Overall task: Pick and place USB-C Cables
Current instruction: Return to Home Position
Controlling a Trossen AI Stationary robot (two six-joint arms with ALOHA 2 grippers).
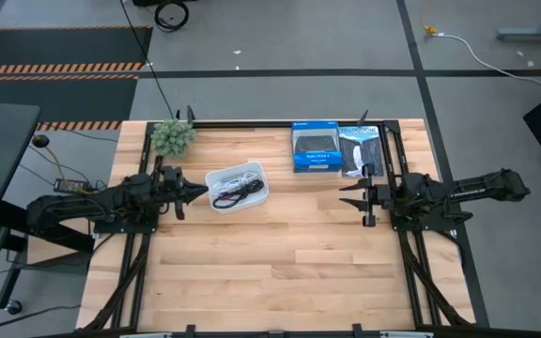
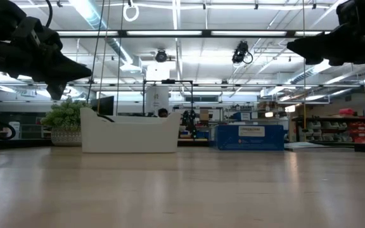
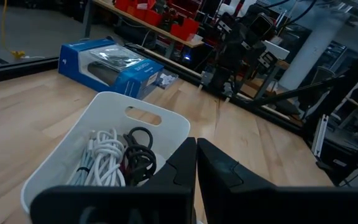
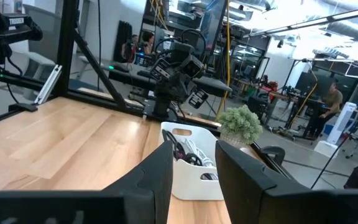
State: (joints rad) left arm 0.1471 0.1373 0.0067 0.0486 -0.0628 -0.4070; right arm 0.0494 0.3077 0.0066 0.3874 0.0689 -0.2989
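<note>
A retail box and a thin flat packet sat at one o'clock on the pale wooden table and a small plant at eleven, with a strip-lit workshop beyond. Nearer centre sat a white tray, the USB-C Cables tangled inside it. The left gripper hovered at its nine o'clock, fingers pressed together on nothing. The right gripper hovered well apart at three o'clock, fingers spread.

I see my dark six-joint left arm reaching in level from the left side, its dark two-finger left gripper held high, fingers pressed together. My right arm mirrors it opposite; the right gripper, equally high, has its fingers parted.
</note>
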